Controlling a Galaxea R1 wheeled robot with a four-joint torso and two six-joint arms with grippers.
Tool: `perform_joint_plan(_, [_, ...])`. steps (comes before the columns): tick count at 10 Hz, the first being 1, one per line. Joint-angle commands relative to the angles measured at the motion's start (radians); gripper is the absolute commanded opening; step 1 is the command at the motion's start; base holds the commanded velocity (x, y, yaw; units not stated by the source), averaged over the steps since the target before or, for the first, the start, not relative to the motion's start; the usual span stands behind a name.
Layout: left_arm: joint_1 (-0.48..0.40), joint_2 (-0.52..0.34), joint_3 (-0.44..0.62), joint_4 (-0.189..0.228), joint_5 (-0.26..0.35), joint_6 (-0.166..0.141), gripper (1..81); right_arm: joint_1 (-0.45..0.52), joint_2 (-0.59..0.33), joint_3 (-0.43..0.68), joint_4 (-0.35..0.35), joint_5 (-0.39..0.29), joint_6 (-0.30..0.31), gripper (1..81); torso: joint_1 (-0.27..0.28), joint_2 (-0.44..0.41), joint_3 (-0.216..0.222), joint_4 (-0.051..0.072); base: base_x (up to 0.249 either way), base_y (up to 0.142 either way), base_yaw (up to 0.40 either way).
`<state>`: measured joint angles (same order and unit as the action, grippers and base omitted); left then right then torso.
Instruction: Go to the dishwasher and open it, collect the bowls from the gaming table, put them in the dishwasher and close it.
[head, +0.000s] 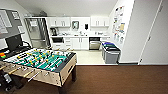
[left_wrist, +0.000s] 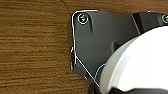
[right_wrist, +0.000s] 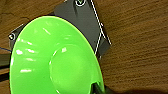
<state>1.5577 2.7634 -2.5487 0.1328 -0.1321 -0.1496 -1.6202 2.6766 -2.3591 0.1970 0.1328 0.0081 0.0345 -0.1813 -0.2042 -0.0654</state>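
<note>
At the right wrist, the green bowl (right_wrist: 55, 57) looms, claw grip unclear; the head view alone shows the dishwasher (head: 94, 43)

Head view high, facing kitchenette (head: 80, 37), both wrist views close above brown floor (left_wrist: 32, 45)

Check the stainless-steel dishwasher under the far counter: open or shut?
Open, it seems: the stainless-steel dishwasher shows a dark cavity on top with its steel door tilted out below. It is small in the head view, so not certain.
</note>
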Motion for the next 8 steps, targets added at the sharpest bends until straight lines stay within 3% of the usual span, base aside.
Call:
perform_joint_plan(1, [-0.034, -0.013, -0.002, 0.014, 0.045, 0.007, 1.0, 0.036, -0.027, 0.000, -0.008, -0.061, -0.002, 1.0, 0.000, 0.000, 0.000, 0.000, 0.194, -0.081, 0.000])
perform_joint_plan(8, [-0.034, -0.011, -0.002, 0.014, 0.045, 0.007, 1.0, 0.035, -0.024, -0.005, -0.008, -0.061, -0.002, 1.0, 0.000, 0.000, 0.000, 0.000, 0.193, -0.081, 0.000])
